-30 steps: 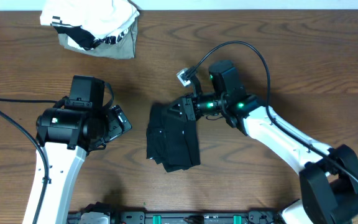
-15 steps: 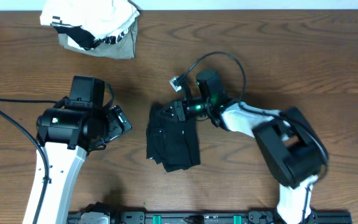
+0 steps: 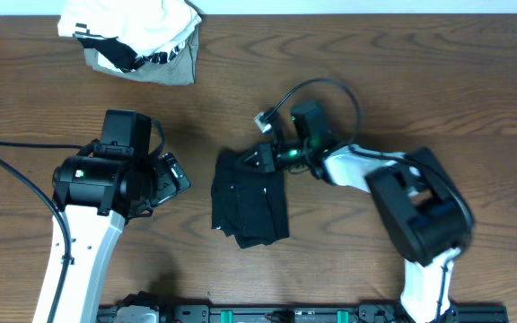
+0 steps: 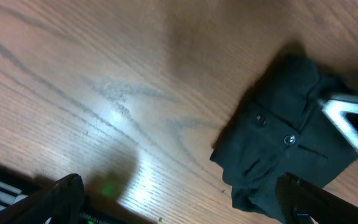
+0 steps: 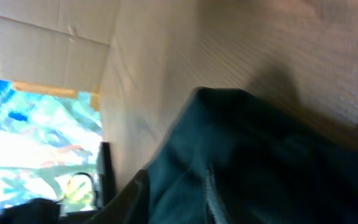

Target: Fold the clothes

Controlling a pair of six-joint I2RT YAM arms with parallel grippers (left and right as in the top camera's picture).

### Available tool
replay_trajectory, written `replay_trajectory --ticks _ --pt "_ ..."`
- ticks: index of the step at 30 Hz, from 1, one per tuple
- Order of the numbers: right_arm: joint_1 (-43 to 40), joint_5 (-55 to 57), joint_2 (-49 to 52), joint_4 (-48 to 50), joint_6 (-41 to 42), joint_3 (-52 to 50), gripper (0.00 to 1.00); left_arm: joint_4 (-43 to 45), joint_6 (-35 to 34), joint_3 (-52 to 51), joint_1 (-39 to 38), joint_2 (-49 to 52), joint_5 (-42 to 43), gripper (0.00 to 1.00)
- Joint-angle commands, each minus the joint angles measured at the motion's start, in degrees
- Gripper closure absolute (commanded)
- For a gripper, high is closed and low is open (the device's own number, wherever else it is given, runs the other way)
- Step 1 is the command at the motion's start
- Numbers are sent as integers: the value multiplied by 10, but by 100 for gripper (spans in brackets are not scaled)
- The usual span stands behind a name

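Black garment [image 3: 251, 205] lies folded in a compact stack at mid-desk [image 3: 393, 81]. Right fingers [image 3: 264, 158] sit at its far edge; whether they grip the cloth cannot be told. Left fingers [image 4: 64, 194] spread wide, empty, well left of the garment. White-and-grey bundle [image 3: 133, 40] at far left corner.

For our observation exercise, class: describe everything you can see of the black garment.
The black garment is soft, matte fabric, folded into a rough rectangle with a lumpy lower corner. Two small pale dots, perhaps snaps, show on it. It lies on the wooden table, near the middle. The right gripper meets its top edge; whether it pinches the cloth is unclear. Nothing else touches it.
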Motion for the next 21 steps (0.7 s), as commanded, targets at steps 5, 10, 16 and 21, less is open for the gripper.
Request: replay_trajectory --ticks 5,10,16,21 --pt "-39 38 -231 -149 -44 0 1 24 51 -5 3 4 -9 0" --pt "-69 235 -339 -388 -97 0 1 110 78 -47 3 26 15 0" --pt "-84 451 -404 -609 -98 0 1 243 102 -124 3 114 139 0" --pt "-84 481 -406 -673 -102 0 1 315 135 -150 3 186 207 0"
